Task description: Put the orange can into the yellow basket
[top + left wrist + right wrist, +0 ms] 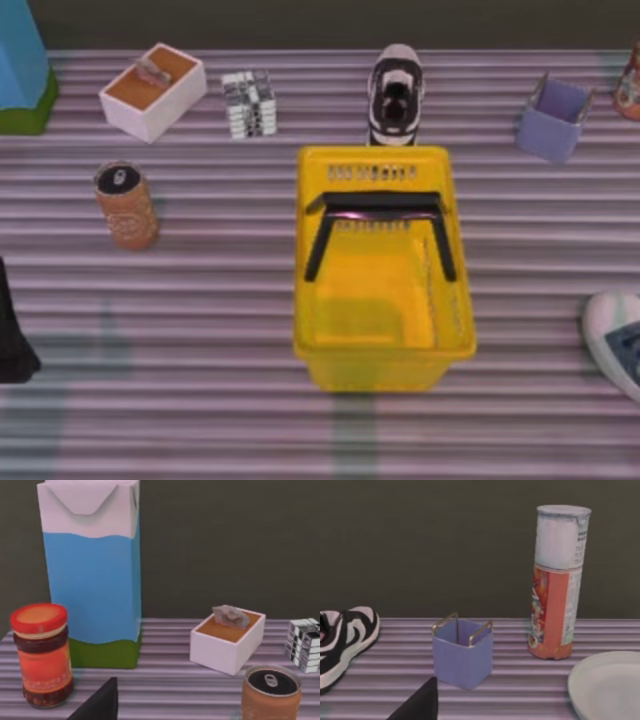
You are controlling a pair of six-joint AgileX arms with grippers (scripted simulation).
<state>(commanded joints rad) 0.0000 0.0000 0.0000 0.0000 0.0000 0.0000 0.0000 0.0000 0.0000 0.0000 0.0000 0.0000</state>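
The orange can [126,206] stands upright at the table's left, pale orange with a dark top; it also shows in the left wrist view [270,694]. The yellow basket [312,330] sits in the middle with its black handles [380,205] folded across the far half and nothing inside. My left arm [12,335] is at the left edge, nearer than the can. My left gripper [160,716] is open and holds nothing; one dark finger [102,702] shows, apart from the can. My right gripper [480,716] is outside the top view, open, with one finger [420,702] showing.
Along the back stand a blue-and-white carton [20,70], a white box with an orange-brown top [152,90], a silver cube [248,103], a black-and-white sneaker [396,95], a lavender box [553,120] and a snack tube [559,582]. A red-lidded jar [42,655] and a white-toed shoe [612,340] flank the table.
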